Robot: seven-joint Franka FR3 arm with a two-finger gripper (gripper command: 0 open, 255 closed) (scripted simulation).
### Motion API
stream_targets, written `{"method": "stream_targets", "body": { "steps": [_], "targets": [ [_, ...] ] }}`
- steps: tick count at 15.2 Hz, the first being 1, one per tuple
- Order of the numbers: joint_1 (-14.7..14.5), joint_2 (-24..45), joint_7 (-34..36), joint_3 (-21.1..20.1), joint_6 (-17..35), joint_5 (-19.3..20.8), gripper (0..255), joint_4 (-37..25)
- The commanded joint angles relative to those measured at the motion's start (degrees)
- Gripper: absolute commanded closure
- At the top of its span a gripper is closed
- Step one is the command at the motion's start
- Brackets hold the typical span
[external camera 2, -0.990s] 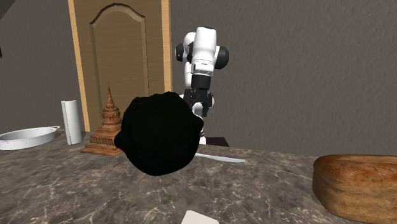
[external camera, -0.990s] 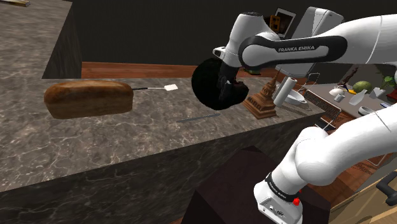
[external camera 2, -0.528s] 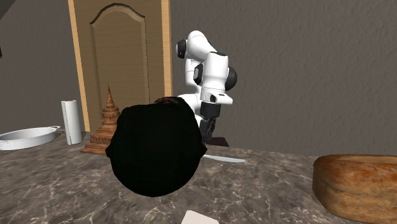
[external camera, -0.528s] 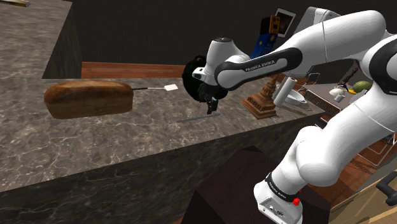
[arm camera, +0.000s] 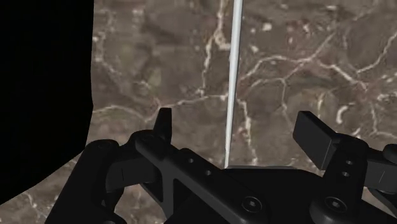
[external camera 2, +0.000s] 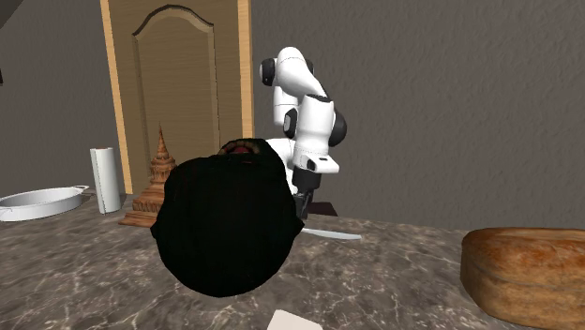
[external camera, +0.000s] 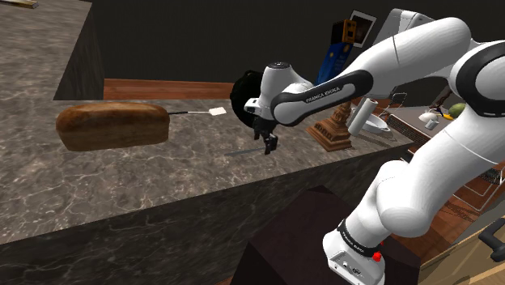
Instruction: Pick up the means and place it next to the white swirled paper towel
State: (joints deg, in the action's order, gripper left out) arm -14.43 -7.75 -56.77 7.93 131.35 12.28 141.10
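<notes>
Pincer (arm camera: 238, 127) is released: both fingers stand apart and nothing is between the pads but the strip (arm camera: 233, 76). It hangs low over the desk (external camera: 162, 178), close to the stone. The strip is the task's thing, a thin pale sliver lying flat on the desk. It runs straight down the gap between the fingers, and neither finger touches it as far as I can see. It is not held.

Handling, my guess: light, stiff, very flat, probably slick. It lies flush on the stone, so there is little edge to catch. I'd take it across its narrow width near the middle, with the fingers going right down to the desk. Taken near an end it would likely tip or swing, and a weak squeeze could let it slide out.

Hard to read:
- The near end of the strip goes under the pincer's body in the wrist view, so I can't see its full length.
- I can't tell whether it is a blade or a rod, or which end would be a handle.
- A big black round shape (external camera 2: 230, 225) sits in front of the second exterior view. It hides the fingers and part of the strip, and I can't say what it is.
- The paper towel roll (external camera 2: 106, 178) stands upright just beside a wooden ornament (external camera 2: 159, 187), well apart from the strip. No swirl pattern can be made out on it.
- A loaf of bread (external camera: 113, 125) lies on the desk, well away from the strip.
</notes>
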Motion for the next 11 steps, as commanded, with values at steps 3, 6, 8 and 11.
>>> {"method": "stream_targets", "body": {
  "steps": [3, 6, 8, 11],
  "targets": [
    [-0.01, 0.42, 0.05, 0.01, 0.42, 0.01, 0, -0.02],
    [-0.01, 0.42, 0.05, 0.01, 0.42, 0.01, 0, -0.02],
    [0.00, 0.42, 0.05, 0.01, 0.42, 0.01, 255, -0.02],
    [0.00, 0.42, 0.05, 0.01, 0.42, 0.01, 255, -0.02]
  ]
}}
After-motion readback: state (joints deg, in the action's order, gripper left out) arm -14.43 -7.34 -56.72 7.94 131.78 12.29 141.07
